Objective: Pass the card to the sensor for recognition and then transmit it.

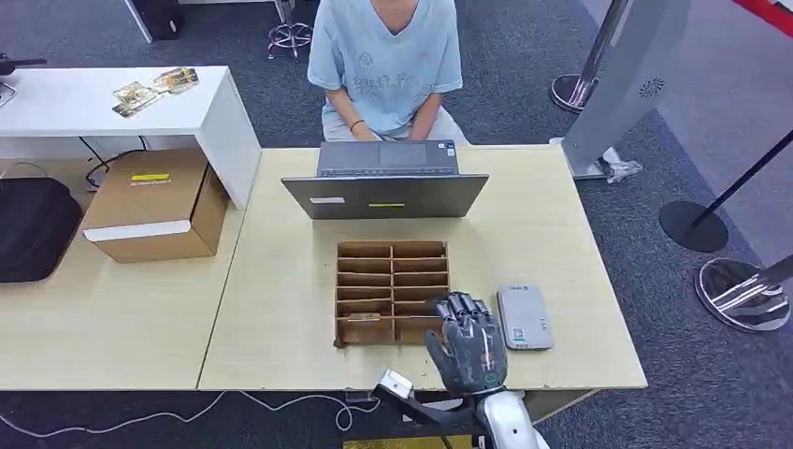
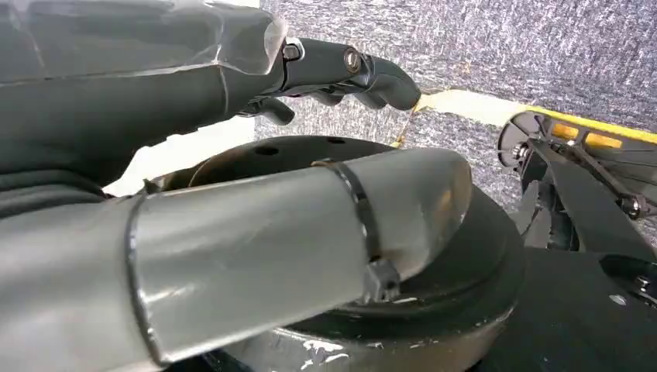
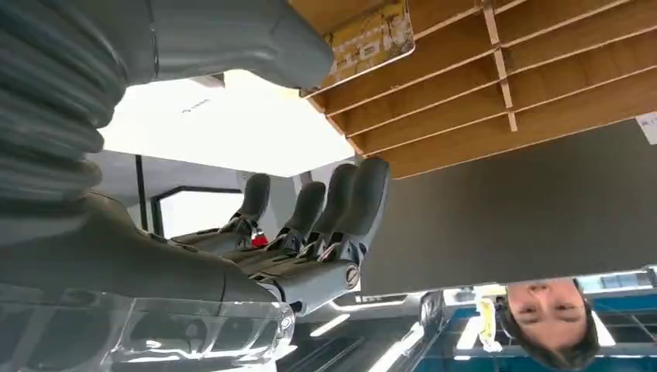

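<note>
A card (image 1: 365, 318) is seen standing on edge in the near-right compartment of the wooden divider tray (image 1: 392, 251), at about 5 o'clock within the tray; in the right wrist view its yellow printed face (image 3: 370, 43) shows beside the thumb. It has not been picked up.

The right hand (image 1: 470, 348) hovers over the tray's near-right corner, at roughly 3 o'clock from the card, fingers extended and apart, nothing held. The grey sensor (image 1: 524, 318) lies flat just beside the tray, at 3 o'clock from it.

The left hand (image 2: 232, 85) hangs low by the robot's body; its fingers are extended and open, with nothing seen in them.

A laptop (image 1: 385, 195) stands at 12 o'clock from the tray, a person (image 1: 385, 56) seated behind it.

Risks, as judged: the card stands on edge between thin partitions, so the fingers may jam on the dividers, shove the light tray, or slide off the card's edge.
</note>
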